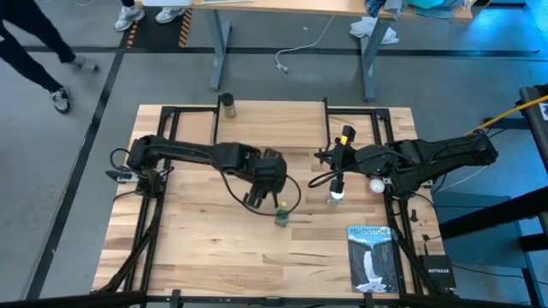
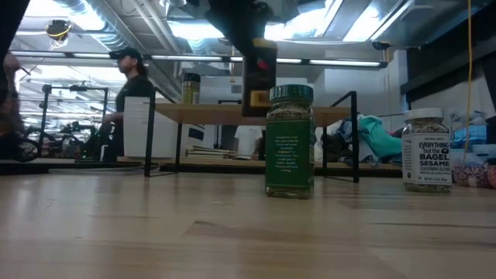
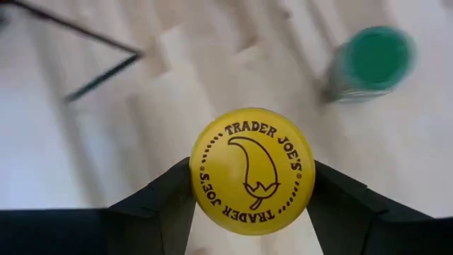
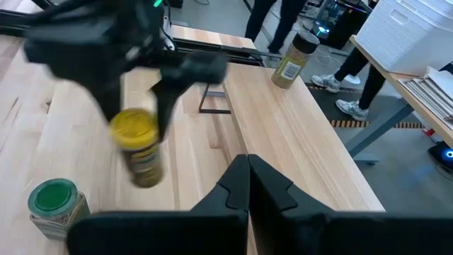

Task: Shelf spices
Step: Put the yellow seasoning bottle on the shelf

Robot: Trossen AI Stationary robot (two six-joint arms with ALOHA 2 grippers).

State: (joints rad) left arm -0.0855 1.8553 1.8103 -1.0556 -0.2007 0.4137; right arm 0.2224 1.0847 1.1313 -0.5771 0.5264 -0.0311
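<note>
The left tool [image 3: 248, 212] is clamped on the yellow-lidded jar [image 3: 251, 170], held above the middle of the surface [image 1: 197, 248]. The green jar [image 1: 280, 215] stands just beside it. The dark-lidded jar [image 1: 228, 105] sits at the shelf's [image 1: 274, 109] left end, along the far edge. The right tool [image 4: 248, 185], fingers together, hovers by the white-lidded jar [image 1: 336, 193] toward the right edge.

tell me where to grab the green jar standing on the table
Grip the green jar around its straight square body just under the lid, coming from above. It stands upright with open table on all sides. The left tool is busy, holding the yellow-lidded jar.
</note>
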